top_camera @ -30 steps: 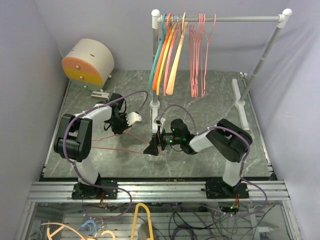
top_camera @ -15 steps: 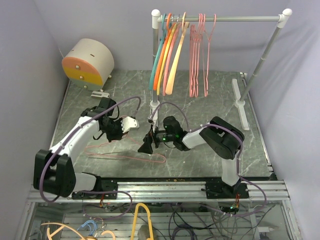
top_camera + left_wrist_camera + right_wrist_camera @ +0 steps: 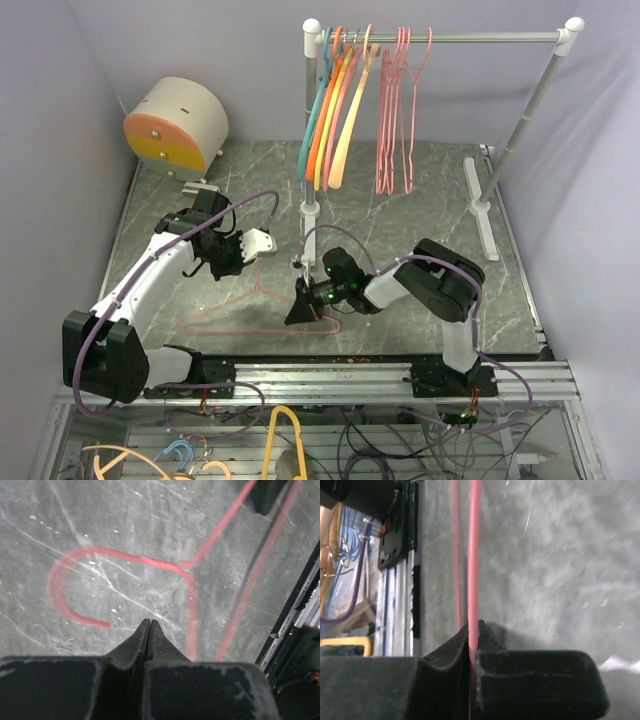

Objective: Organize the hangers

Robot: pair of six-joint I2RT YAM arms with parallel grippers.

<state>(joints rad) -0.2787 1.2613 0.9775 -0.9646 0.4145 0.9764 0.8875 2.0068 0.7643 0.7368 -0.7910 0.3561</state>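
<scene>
One pink wire hanger [image 3: 474, 550] lies flat on the worktop [image 3: 420, 300], in the lower middle of the overhead view. The right gripper [image 3: 472, 630] is clamped on its wire, near the right corner of the triangle. The left gripper [image 3: 149, 625] has its fingers pressed together with nothing between them. It sits just short of the hanger's hook, which curls on the stone right beyond the tips.

This hanger looks very light and springy. The thin wire will probably flex and swing from a single hold, and it gives the fingers little to bite on, so it could twist or slip in the grip. A hold close to the neck, where the hook meets the shoulders, would likely keep the hook steady enough to catch the rail [image 3: 480, 37]. A hold at a corner lets the frame dangle.

On the rail at the top of the overhead view hang five thick plastic hangers [image 3: 330, 110]: teal, orange, yellow, pink and peach. Beside them on the right is a bunch of thin pink wire hangers [image 3: 395, 120], three or four, packed too closely to count for certain. Only the one wire hanger lies on the worktop.
</scene>
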